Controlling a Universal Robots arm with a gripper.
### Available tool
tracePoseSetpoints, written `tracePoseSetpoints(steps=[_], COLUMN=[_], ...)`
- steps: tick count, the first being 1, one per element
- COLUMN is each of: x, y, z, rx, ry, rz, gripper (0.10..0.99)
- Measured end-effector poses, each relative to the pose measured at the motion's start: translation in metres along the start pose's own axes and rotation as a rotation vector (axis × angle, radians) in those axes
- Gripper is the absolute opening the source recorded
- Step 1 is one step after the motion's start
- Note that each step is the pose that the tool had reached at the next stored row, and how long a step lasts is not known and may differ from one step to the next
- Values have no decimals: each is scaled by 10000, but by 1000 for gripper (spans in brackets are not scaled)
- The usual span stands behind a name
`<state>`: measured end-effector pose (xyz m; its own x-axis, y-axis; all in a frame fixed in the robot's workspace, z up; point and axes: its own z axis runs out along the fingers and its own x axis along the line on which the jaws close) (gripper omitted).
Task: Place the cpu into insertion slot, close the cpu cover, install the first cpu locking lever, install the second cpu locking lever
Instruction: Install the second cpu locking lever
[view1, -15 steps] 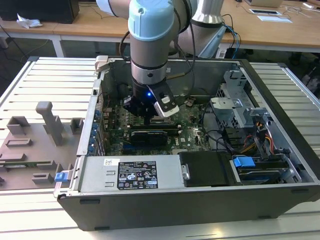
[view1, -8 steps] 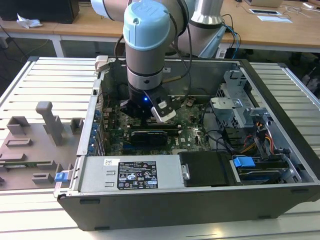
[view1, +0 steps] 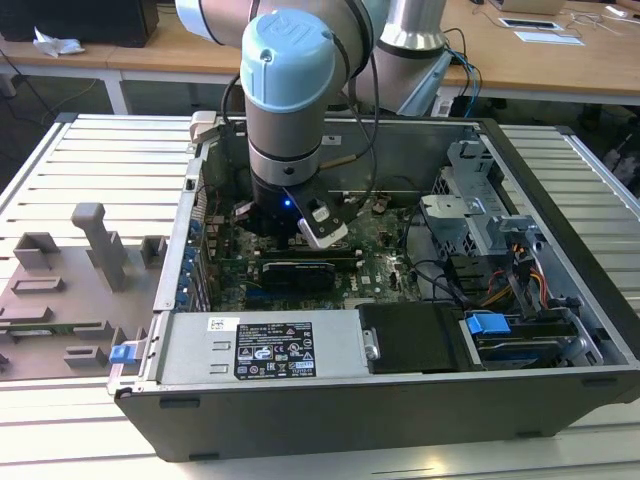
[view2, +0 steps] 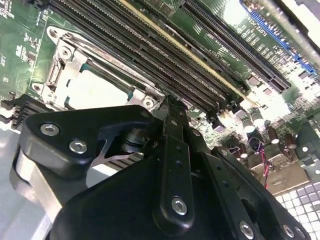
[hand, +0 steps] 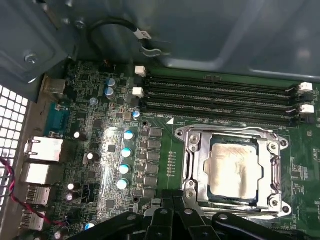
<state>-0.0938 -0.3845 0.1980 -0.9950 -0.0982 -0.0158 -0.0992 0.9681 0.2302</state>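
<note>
In both wrist views the cpu (hand: 232, 170) (view2: 97, 92) lies flat in the insertion slot (hand: 191, 150), its pale metal face showing. The silver cpu cover (hand: 200, 172) (view2: 67, 65) lies down around it, framing the chip through its window. My gripper (hand: 173, 200) (view2: 170, 104) hovers just beside one corner of the socket, shut with nothing between its fingers. In the exterior view the arm's wrist (view1: 285, 110) reaches down into the open computer case (view1: 540, 190) over the green board.
Long black memory slots (hand: 220, 97) run along one side of the socket. Capacitors (hand: 125, 160) and rear ports (hand: 42, 150) sit nearby, under the case wall (hand: 200, 30). The exterior view shows a drive cage (view1: 470, 215), power supply (view1: 270, 345) and grey fixture (view1: 70, 290).
</note>
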Motion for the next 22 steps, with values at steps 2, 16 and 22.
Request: tracePoseSetpoints(steps=[2,16,22], x=[-7,-434,-530], y=[-5,27,220], z=[11,-92,-45], rx=[-3,81,993], ry=[4,296,406], rz=[-22,30,54], gripper=[106,106,106])
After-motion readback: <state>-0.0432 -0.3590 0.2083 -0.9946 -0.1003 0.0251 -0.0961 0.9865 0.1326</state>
